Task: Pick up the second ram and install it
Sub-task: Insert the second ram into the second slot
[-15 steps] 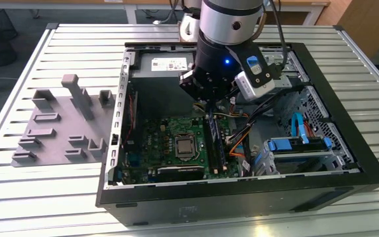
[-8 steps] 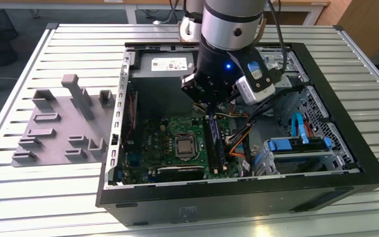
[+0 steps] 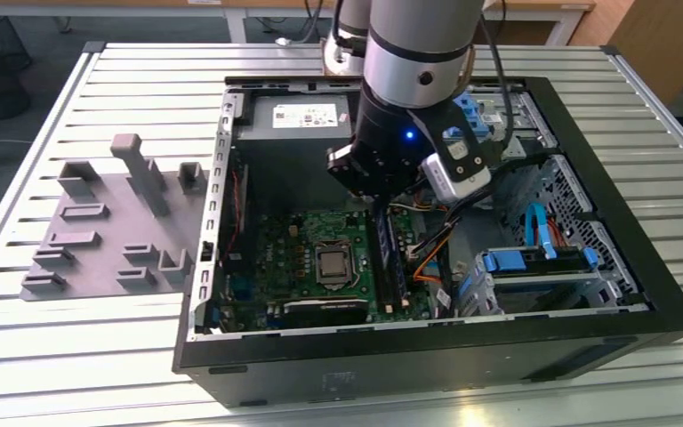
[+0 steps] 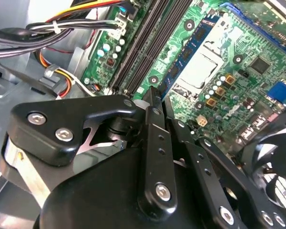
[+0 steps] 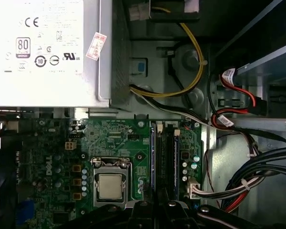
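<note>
My gripper [image 3: 377, 203] hangs inside the open computer case, just above the far end of the black memory slots [image 3: 389, 260]. In the second wrist view its two black fingers [image 4: 152, 109] stand close together, closed on something thin between them. A blue-green ram [image 4: 186, 51] with small dark chips is held in the gripper, above the slots. In the first wrist view the slots [image 5: 165, 157] run straight out from the gripper [image 5: 157, 206], with a blue edge along each side. I cannot tell which stick is the second ram.
The grey holder tray [image 3: 104, 231] lies on the slatted table at the exterior view's left. The power supply [image 5: 43, 47] fills the case's far end. Cable bundles [image 5: 257, 176] and blue drive brackets [image 3: 532, 262] crowd the side past the slots. A fan [image 4: 276, 167] sits near the gripper.
</note>
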Robot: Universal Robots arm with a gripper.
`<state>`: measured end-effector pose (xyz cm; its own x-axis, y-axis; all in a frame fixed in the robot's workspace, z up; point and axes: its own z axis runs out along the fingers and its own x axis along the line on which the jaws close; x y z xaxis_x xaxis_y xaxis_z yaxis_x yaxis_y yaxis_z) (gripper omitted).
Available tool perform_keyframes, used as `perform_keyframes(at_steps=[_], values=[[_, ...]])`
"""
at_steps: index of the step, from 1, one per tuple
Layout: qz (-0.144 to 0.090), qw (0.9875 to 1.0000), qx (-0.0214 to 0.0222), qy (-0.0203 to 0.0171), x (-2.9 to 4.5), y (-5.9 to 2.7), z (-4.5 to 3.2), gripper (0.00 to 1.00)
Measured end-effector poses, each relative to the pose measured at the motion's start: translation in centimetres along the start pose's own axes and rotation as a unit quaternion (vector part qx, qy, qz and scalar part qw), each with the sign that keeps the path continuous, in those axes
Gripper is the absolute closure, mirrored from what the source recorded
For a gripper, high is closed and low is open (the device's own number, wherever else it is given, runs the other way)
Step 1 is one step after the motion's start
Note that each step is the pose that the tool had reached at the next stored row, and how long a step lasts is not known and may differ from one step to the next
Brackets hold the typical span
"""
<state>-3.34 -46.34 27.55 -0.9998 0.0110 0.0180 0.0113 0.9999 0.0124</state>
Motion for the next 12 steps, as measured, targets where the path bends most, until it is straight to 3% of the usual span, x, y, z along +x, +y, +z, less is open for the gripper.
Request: perform_keyframes(at_steps=[12], values=[[0.013,0.9999,-0.0002,-0.0001,-0.42,-0.47,2.17,0.86]])
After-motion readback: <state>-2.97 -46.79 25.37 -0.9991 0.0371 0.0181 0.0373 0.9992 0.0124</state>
